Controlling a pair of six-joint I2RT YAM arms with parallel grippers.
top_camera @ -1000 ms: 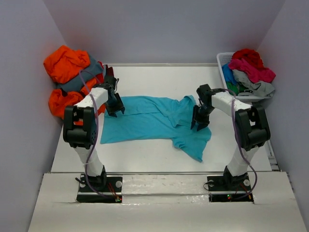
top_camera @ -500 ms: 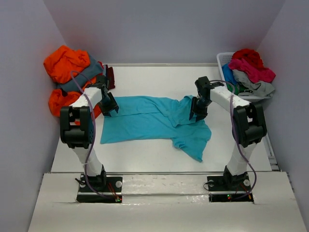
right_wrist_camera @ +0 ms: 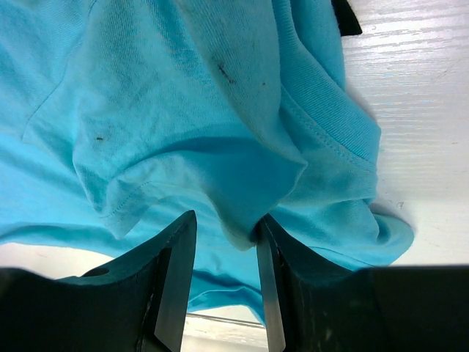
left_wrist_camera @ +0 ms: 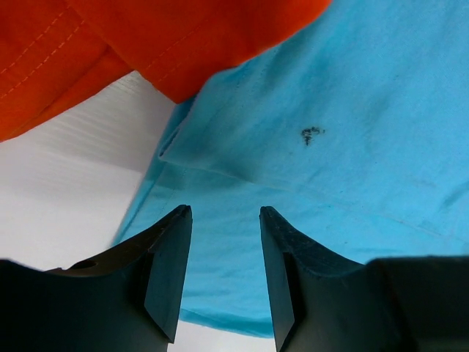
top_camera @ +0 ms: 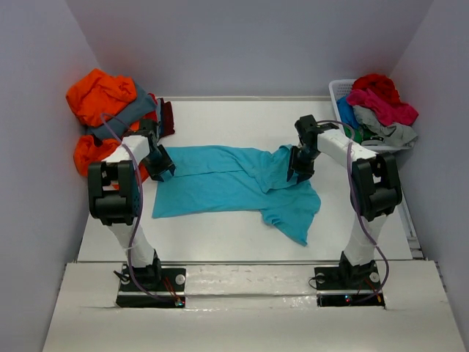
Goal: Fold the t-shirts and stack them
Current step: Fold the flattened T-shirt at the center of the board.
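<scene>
1. White basket (top_camera: pixel 335 94), far right: heaped with red, pink and grey t-shirts (top_camera: pixel 381 103).
2. Turquoise t-shirt (top_camera: pixel 220 187) lies spread mid-table (top_camera: pixel 220 246).
3. Left gripper (top_camera: pixel 163 173), jaws half apart, at its far-left corner.
4. Right gripper (top_camera: pixel 300 174): a fold sits between its jaws; I cannot tell if it is gripped.

I see the turquoise t-shirt (right_wrist_camera: pixel 183 110) filling the frame from 9 o'clock through 12 to the centre, rumpled into soft folds with a few dark specks. Its ribbed collar (right_wrist_camera: pixel 322 110) runs toward 3 o'clock. The white table (right_wrist_camera: pixel 418 95) shows from 1 to 4 o'clock, with a thin strip at 7 o'clock. A small black object (right_wrist_camera: pixel 343 18) pokes in at 1 o'clock. At 6 o'clock my right gripper (right_wrist_camera: pixel 223 220) has its black fingers (right_wrist_camera: pixel 172 286) parted, and a fold of cloth dips between the tips.
</scene>
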